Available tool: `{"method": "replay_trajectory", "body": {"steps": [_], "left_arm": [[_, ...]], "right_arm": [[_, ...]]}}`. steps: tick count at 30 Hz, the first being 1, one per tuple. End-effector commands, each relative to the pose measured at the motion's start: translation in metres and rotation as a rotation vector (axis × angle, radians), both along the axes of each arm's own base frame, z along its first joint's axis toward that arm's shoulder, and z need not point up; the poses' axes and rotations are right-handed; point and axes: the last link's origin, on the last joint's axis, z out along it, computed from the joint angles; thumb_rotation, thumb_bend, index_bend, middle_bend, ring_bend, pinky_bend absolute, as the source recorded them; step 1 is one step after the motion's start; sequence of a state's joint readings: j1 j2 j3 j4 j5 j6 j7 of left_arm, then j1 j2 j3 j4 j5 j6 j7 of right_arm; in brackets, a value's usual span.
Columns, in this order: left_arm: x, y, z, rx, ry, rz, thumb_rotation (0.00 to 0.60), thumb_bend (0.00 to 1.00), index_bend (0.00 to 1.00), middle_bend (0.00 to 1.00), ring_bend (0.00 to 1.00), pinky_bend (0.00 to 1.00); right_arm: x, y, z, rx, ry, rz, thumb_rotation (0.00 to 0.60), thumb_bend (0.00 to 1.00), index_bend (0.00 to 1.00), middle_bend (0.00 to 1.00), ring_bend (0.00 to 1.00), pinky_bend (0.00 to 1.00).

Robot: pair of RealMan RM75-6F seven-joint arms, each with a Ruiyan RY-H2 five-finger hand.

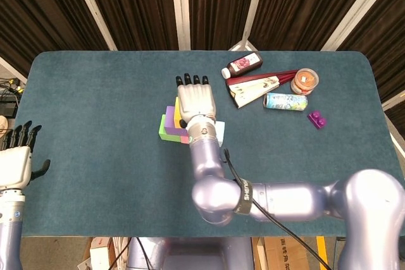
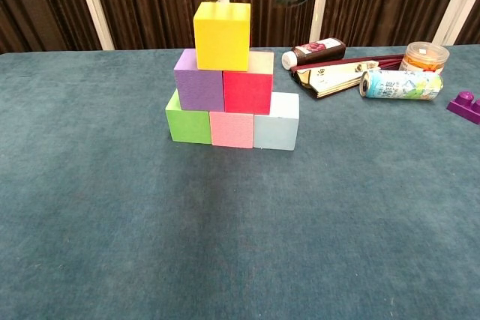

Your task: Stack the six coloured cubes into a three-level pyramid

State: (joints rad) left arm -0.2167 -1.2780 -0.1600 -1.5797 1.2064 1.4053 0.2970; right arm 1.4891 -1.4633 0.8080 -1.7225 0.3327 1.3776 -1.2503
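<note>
Cubes form a finished three-level pyramid near table centre on the teal table [image 2: 112, 222]. Bottom row, chest view, left to right: green cube [image 2: 188, 121], pink cube [image 2: 232, 129], light blue cube [image 2: 277, 123], all touching side by side. Middle row: purple cube [image 2: 199, 81] and red cube [image 2: 248, 85], touching, sitting across the seams below. Top: yellow cube [image 2: 222, 35], upright, resting across the purple and red cubes, nothing touching it in the chest view.

Right hand [image 1: 196, 101] is above the stack in the head view, fingers straight, close side by side and pointing away from the robot, holding nothing; it hides most of the pyramid from above, only the green, purple, yellow, pink and light blue edges show. In the chest view just a dark fingertip and cable show at the top edge, clear of the yellow cube.

Left hand [image 1: 16, 159] is off the table's near left edge, fingers extended and apart, empty.

Far right clutter, well apart from the pyramid: dark bottle [image 2: 314, 52] lying down, folded fan [image 2: 335, 76], printed can [image 2: 396, 84] on its side, orange-lidded jar [image 2: 424, 57], small purple brick [image 2: 468, 106].
</note>
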Motion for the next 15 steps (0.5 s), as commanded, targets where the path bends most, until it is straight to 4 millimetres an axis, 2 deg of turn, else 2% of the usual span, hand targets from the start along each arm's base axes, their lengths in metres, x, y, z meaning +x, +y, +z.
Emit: {"method": "replay_trajectory", "body": {"steps": [1,6,9,15], "left_arm": [[0.001,0.000,0.000,0.000,-0.002,-0.016,0.600,0.37,0.12,0.00,0.00,0.00],[0.002,0.001,-0.002,0.012,-0.007,-0.035,0.600,0.37,0.12,0.00,0.00,0.00],[0.005,0.000,-0.002,0.026,-0.014,-0.058,0.600,0.37,0.12,0.00,0.00,0.00],[0.005,0.000,-0.002,0.035,-0.024,-0.079,0.600,0.37,0.12,0.00,0.00,0.00]], "right_arm": [[-0.015,0.003,0.020,-0.040,-0.015,-0.006,0.600,0.29,0.00,0.03,0.00,0.00],[-0.039,0.009,0.040,-0.068,-0.028,-0.024,0.600,0.29,0.00,0.03,0.00,0.00],[-0.063,0.018,0.053,-0.085,-0.059,-0.033,0.600,0.29,0.00,0.03,0.00,0.00],[-0.091,0.027,0.068,-0.122,-0.075,-0.019,0.600,0.29,0.00,0.03,0.00,0.00]]}}
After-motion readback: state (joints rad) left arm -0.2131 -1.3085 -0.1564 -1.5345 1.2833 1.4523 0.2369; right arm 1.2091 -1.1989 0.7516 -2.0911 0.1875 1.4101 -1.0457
